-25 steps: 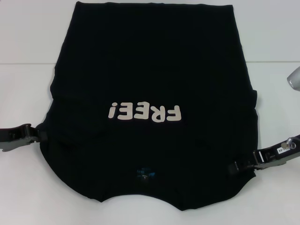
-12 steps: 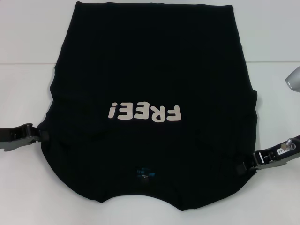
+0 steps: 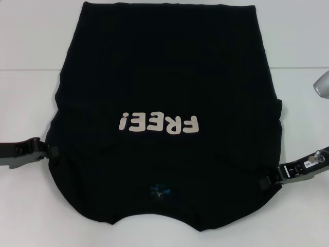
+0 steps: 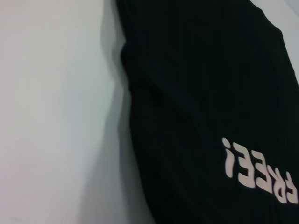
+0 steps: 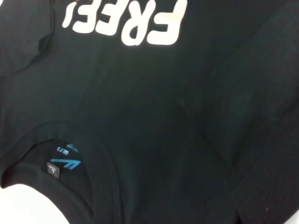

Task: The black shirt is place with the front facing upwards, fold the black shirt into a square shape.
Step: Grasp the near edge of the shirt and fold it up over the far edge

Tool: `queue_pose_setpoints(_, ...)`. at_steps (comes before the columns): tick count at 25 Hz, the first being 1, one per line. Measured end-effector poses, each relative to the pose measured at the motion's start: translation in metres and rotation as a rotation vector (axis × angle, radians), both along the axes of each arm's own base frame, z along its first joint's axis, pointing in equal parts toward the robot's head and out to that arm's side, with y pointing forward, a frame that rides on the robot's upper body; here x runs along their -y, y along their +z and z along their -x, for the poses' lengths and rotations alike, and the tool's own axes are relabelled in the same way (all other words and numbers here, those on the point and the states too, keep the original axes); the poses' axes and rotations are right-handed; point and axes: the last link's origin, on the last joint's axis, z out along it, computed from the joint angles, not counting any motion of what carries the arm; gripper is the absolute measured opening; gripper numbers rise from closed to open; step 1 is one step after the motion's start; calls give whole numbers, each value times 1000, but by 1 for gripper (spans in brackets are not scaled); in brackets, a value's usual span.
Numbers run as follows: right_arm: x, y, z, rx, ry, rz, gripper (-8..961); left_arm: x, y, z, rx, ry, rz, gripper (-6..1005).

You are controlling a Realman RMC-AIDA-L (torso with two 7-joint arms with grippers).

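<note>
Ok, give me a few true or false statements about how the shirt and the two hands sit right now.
1. The black shirt lies front up, its FREE! lettering showing. True.
2. The collar points away from the robot. False: the neck label is at the robot's near edge.
3. The left hand is at the shirt's left edge. True.
4. The right hand hovers over the lettering. False: it is at the shirt's right edge near the shoulder.

White table [image 3: 31, 206], faint seam line across it, grey rounded object [image 3: 323, 86] at right edge
</note>
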Motion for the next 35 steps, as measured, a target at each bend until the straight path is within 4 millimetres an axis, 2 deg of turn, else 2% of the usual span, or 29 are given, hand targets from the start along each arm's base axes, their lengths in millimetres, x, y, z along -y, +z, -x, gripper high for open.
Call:
queue_pose_setpoints(11, 4, 10, 3, -16, 62, 36, 59, 6, 13, -2, 49, 11, 41, 13)
queue_pose_setpoints(17, 18, 18, 2, -71, 89, 102, 59, 16, 19, -7, 85, -3, 109, 13)
queue_pose_setpoints(25, 50, 21, -8, -137, 148, 237, 60, 52, 20, -8, 147, -19, 300, 14)
queue_pose_setpoints(35, 81, 27, -27, -171, 163, 337, 58, 99, 15, -12, 272, -47, 483, 14)
